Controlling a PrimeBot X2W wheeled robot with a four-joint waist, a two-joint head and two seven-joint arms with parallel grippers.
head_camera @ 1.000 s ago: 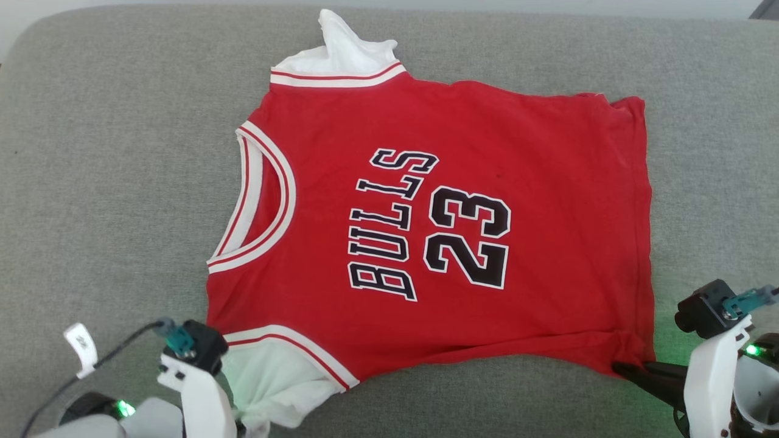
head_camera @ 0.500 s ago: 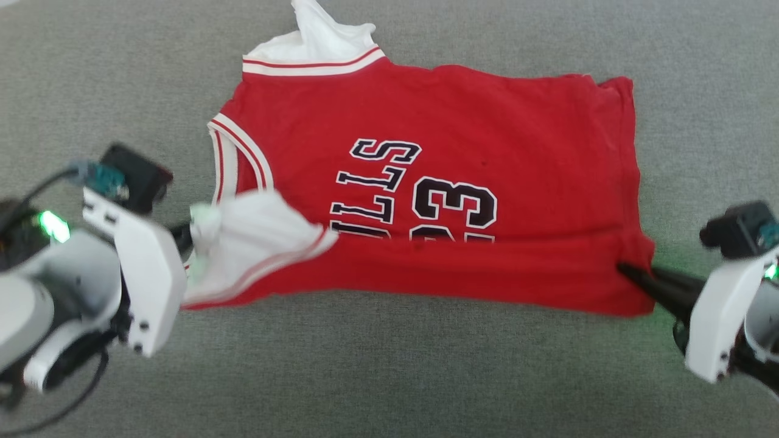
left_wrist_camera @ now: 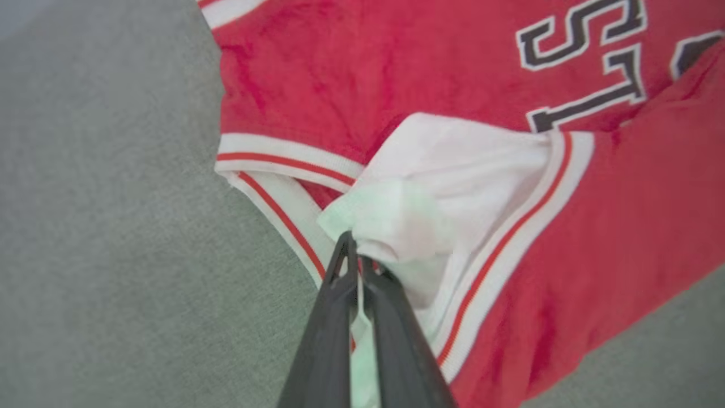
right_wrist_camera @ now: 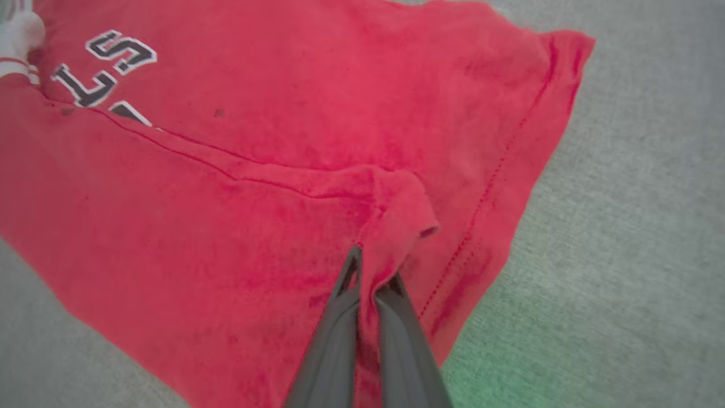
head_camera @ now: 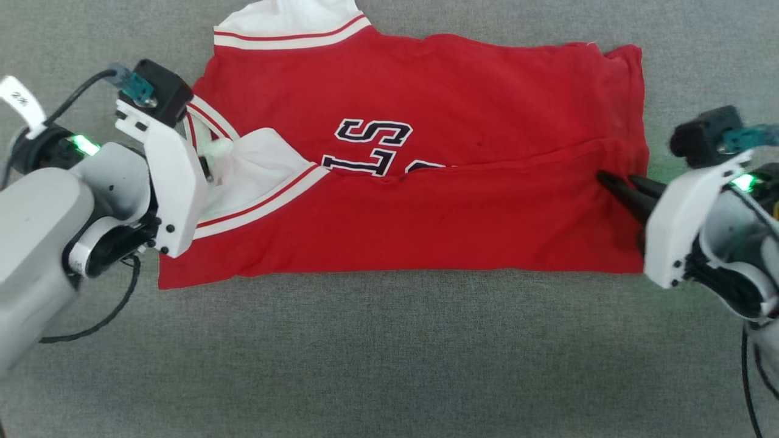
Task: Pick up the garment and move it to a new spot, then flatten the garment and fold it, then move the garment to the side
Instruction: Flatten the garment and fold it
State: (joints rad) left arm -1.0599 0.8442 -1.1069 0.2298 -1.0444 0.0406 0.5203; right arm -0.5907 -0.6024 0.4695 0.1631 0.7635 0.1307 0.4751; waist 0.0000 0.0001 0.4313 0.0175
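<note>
**Left gripper (head_camera: 210,163) and right gripper (head_camera: 604,178) both shut on cloth, mid-fold**

Seen from its wrist camera, the left gripper (left_wrist_camera: 354,253) has its two dark fingers pressed together on the bunched end of a white sleeve (left_wrist_camera: 447,170). The right gripper (right_wrist_camera: 371,271) has its fingers pinched on a puckered red hem corner (right_wrist_camera: 399,218).

Between them lies the garment (head_camera: 487,103), a large red jersey T-shirt with white sleeves, red-and-white striped trim and black white-edged lettering (head_camera: 371,146). It is spread sideways on a grey woven fabric surface (head_camera: 389,353), with the collar toward the robot's left and the hem toward its right. The near long edge is turned up and over onto the body. This red flap covers the lower part of the print, so the letters show only in part. The far half lies flat, and its striped sleeve band is at the top of the head view.

The step in hand looks like the first lengthwise fold, about halfway across, with the flattening apparently done. From the head view it is hard to say whether the flap's leading edge rests on the jersey or hangs just above it.

The next move calls for both pinched points to be let go, leaving the flap folded over the body. The white sleeve needs to tuck inside the fold.
</note>
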